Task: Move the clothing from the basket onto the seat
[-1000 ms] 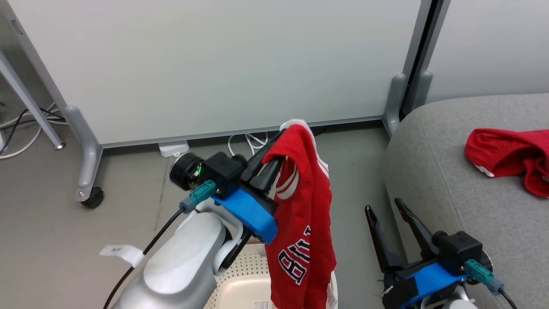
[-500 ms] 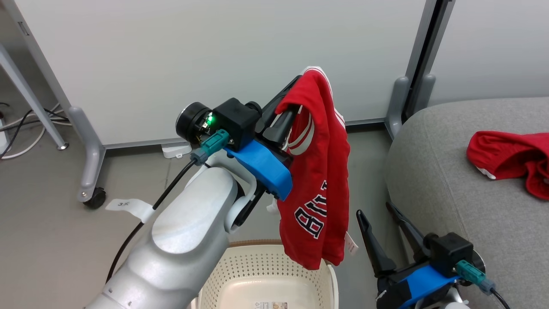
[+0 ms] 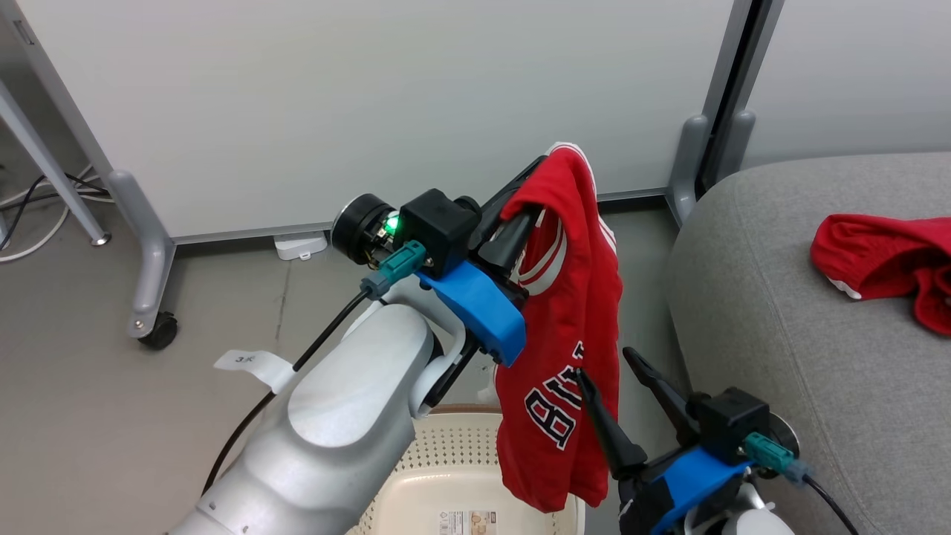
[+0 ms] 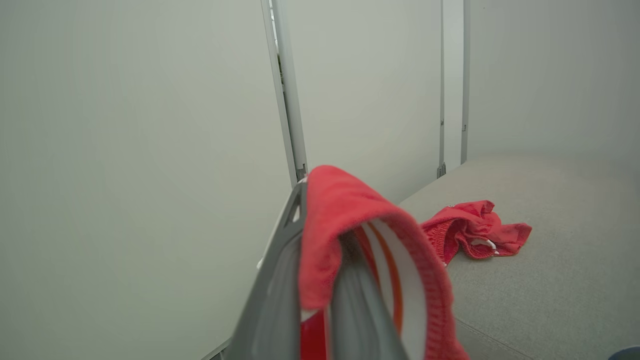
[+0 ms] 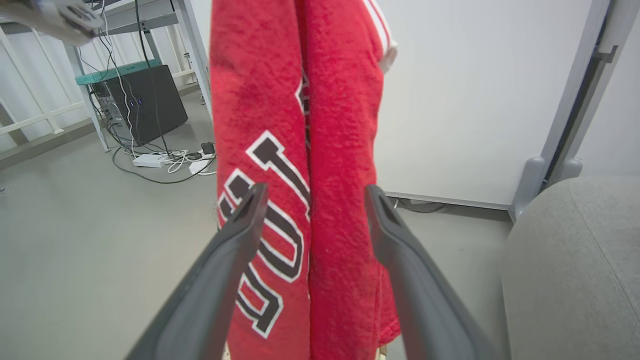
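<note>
While the shorts (image 3: 884, 260) lie on the seat (image 3: 780, 312) at the right edge of the frame, the jersey (image 3: 572, 312) hangs at frame centre above the basket (image 3: 475, 461), pinched by the left gripper (image 3: 531, 197). The right gripper (image 3: 603, 364), at lower right, has its jaws spread, facing the hanging cloth. Judged half complete: the jersey remains to be placed.

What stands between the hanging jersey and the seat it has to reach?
The open right gripper, standing beside the lower half of the jersey on the side toward the seat; nothing else visible.
</note>
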You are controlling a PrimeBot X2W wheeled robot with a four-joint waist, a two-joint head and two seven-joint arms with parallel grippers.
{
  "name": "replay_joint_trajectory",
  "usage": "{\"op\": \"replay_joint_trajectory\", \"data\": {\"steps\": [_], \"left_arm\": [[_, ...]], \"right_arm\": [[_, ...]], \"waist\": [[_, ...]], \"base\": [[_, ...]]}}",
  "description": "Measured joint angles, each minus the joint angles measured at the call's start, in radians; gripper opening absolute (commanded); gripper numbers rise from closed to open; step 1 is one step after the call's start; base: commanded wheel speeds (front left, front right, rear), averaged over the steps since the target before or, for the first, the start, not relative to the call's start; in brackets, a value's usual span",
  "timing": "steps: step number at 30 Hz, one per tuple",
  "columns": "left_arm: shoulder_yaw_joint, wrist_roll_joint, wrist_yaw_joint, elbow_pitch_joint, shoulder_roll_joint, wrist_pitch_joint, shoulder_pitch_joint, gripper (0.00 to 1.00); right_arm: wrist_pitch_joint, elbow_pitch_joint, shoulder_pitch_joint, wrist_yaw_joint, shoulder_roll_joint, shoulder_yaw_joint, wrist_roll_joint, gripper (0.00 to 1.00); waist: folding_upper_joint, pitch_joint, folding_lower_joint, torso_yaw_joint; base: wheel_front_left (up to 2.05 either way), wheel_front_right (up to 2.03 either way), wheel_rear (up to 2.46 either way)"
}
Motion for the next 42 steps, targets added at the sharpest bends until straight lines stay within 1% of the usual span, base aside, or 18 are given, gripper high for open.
{"op": "replay_joint_trajectory", "data": {"steps": [8,13,21,28,29,30,31,42], "left_arm": [[-0.02,-0.013,-0.004,0.016,-0.007,-0.009,-0.013,0.0],[-0.038,-0.022,-0.005,0.024,-0.01,-0.012,-0.016,0.0],[-0.054,-0.035,-0.005,0.033,-0.012,-0.017,-0.025,0.0],[-0.074,-0.05,-0.005,0.041,-0.014,-0.021,-0.031,0.0],[-0.077,-0.052,-0.005,0.041,-0.014,-0.021,-0.031,0.0],[-0.078,-0.056,-0.005,0.043,-0.014,-0.022,-0.031,0.0],[-0.08,-0.058,-0.005,0.043,-0.014,-0.022,-0.031,0.0],[-0.096,-0.075,-0.004,0.061,-0.014,-0.026,-0.031,0.0]], "right_arm": [[0.048,0.079,-0.102,0.0,0.0,0.066,0.023,1.0],[0.053,0.136,-0.171,0.0,0.0,0.106,0.043,1.0],[0.041,0.249,-0.261,0.0,0.0,0.12,0.044,1.0],[0.026,0.354,-0.342,0.0,0.0,0.195,0.119,1.0],[0.024,0.369,-0.351,0.0,0.0,0.204,0.128,0.82],[0.02,0.382,-0.358,0.0,0.0,0.212,0.137,0.27],[0.012,0.392,-0.363,0.0,0.0,0.219,0.142,0.0],[-0.032,0.47,-0.398,0.0,0.0,0.271,0.173,0.0]], "waist": [[0.0,0.012,0.0,0.0],[0.0,0.016,0.0,0.003],[0.0,0.023,0.0,0.005],[0.0,0.023,0.0,0.002],[0.0,0.021,0.0,0.002],[0.0,0.019,0.0,0.002],[0.0,0.018,0.0,0.002],[0.0,0.01,0.0,-0.002]], "base": [[0.0,0.0,0.0],[0.0,0.0,0.0],[0.0,0.0,0.0],[0.0,0.0,0.0],[0.0,0.0,0.0],[0.0,0.0,0.0],[0.0,0.0,0.0],[0.0,0.0,0.0]]}}
